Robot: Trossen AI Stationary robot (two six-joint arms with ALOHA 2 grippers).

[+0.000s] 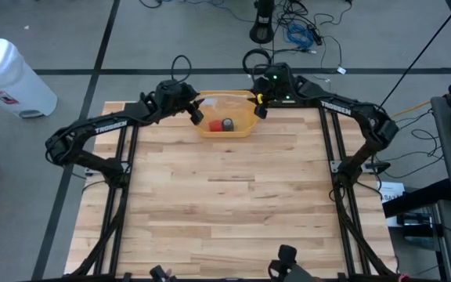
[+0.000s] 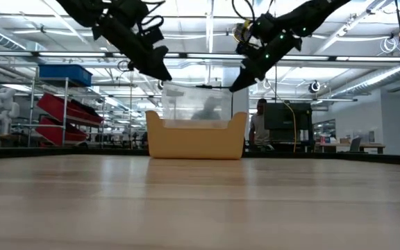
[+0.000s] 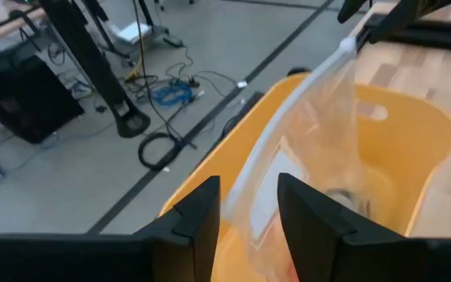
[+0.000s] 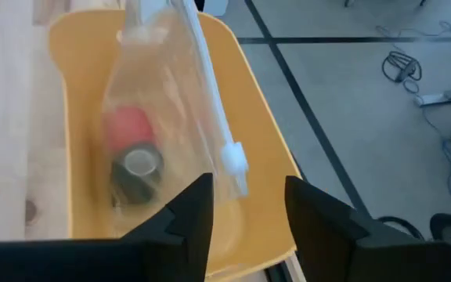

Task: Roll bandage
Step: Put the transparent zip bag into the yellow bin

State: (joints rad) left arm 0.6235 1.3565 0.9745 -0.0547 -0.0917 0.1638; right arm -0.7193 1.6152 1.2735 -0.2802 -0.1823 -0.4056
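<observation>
A yellow bin [image 1: 225,135] stands at the table's far edge. Over it a clear zip bag [image 4: 163,102] is in the air, its bottom off the bin's floor. The bag holds a red bandage roll [image 4: 128,125] and a dark grey roll [image 4: 138,168]. My left gripper [image 3: 249,196] hovers open over the bin's left end, and the bag's white zip edge [image 3: 288,125] runs into the gap between its fingers. My right gripper [image 4: 249,196] hovers open over the bin's right end. The zip edge's end [image 4: 233,160] lies just beyond its fingertips. My left gripper has the bag's zip edge [image 3: 245,184] between its parted fingers, which slant down from the table's left side. I cannot tell whether either finger touches it.
The bin's walls [image 2: 196,142] stand below the bag, and both grippers hang above them [image 2: 164,75] [image 2: 236,87]. The wooden tabletop [image 1: 225,204] stretches bare from the bin toward the near edge. Cables and stands lie on the floor beyond the far edge.
</observation>
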